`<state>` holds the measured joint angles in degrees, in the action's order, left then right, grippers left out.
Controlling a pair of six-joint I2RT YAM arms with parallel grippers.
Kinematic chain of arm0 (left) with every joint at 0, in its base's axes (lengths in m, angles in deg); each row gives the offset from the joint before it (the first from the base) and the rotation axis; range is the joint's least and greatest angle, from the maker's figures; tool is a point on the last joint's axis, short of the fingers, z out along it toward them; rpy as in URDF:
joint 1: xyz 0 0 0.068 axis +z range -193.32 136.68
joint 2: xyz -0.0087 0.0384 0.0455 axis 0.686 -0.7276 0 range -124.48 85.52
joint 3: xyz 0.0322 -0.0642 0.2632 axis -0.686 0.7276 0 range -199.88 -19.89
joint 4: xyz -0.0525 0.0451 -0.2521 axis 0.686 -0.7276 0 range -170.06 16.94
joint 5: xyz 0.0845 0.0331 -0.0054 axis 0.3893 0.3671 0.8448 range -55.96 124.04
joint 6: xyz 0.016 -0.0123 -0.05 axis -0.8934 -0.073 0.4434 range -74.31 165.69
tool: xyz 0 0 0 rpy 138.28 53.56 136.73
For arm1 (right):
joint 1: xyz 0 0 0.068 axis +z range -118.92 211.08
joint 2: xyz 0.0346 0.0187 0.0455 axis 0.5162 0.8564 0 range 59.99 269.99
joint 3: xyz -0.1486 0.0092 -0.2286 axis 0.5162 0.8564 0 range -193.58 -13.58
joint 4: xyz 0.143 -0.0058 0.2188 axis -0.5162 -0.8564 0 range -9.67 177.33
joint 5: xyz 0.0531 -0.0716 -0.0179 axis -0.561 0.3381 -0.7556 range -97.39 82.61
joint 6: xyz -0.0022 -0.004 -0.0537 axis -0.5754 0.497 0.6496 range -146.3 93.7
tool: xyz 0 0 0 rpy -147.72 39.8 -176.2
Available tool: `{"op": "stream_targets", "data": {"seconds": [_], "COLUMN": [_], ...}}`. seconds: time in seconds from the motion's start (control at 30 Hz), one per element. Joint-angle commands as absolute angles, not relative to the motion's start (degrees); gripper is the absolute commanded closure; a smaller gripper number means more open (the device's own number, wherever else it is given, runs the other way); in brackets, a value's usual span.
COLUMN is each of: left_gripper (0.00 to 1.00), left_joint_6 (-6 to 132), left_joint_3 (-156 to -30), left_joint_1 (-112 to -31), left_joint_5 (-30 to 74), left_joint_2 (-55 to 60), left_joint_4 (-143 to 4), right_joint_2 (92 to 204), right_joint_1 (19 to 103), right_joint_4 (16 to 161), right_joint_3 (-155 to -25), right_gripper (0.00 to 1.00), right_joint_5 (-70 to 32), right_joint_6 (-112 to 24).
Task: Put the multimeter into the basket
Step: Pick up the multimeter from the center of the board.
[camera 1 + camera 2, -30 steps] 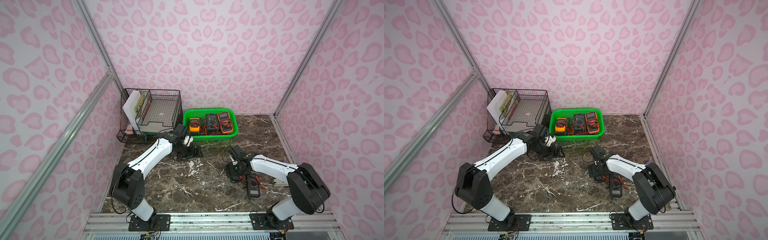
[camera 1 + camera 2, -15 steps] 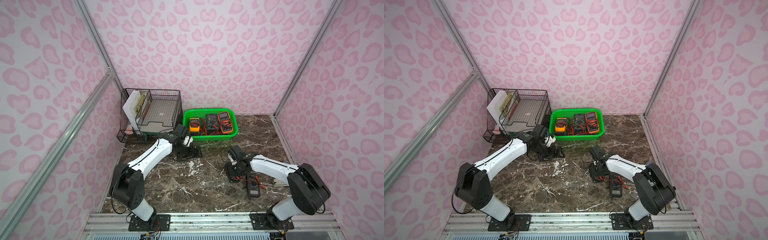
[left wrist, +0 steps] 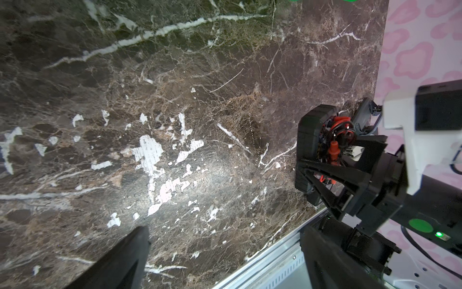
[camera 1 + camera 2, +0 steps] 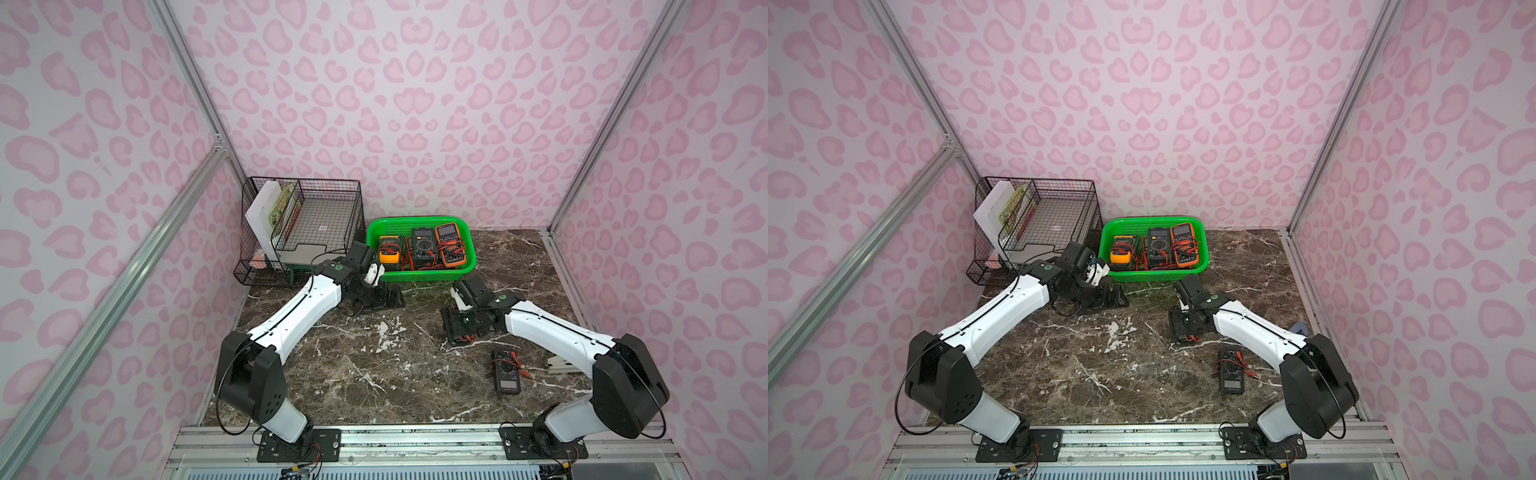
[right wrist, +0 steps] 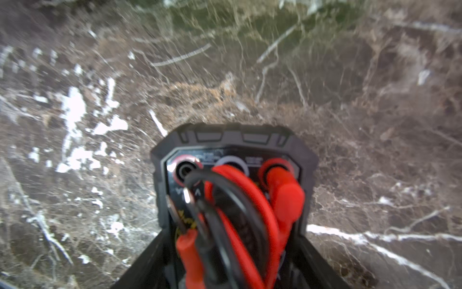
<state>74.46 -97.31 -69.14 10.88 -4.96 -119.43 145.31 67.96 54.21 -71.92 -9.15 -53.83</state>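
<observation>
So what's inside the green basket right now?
The basket holds a yellow multimeter, a black multimeter and an orange multimeter side by side, red and black leads over them. The floor beneath them is covered.

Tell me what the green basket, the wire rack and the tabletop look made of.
Green basket: glossy moulded plastic, by its sheen and perforated walls.
Wire rack: thin metal wire, probably black-coated, joined in a grid.
Tabletop: polished brown marble look with white veins and glare; flaked white patches hint at a printed film instead.
</observation>
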Motion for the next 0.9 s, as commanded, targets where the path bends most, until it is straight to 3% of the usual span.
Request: {"op": "stream_targets", "data": {"seconds": [0.0, 0.87], "left_gripper": [0.01, 0.01], "left_joint_6": [74.4, 80.8], "left_joint_3": [-97.9, -99.8], "left_joint_1": [-68.9, -68.2], "left_joint_5": [11.9, 21.3], "left_joint_2": [-3.8, 1.2], "left_joint_4": [-120.2, -117.7], "right_joint_2": [144.6, 149.5], "right_joint_1": [68.1, 68.2], "right_joint_4": [53.3, 53.9], "right_joint_3": [-73.8, -87.2], "right_gripper": [0.5, 0.5], "right_joint_5": [-9.4, -12.7], "right_joint_6": [-55.5, -54.2]}}
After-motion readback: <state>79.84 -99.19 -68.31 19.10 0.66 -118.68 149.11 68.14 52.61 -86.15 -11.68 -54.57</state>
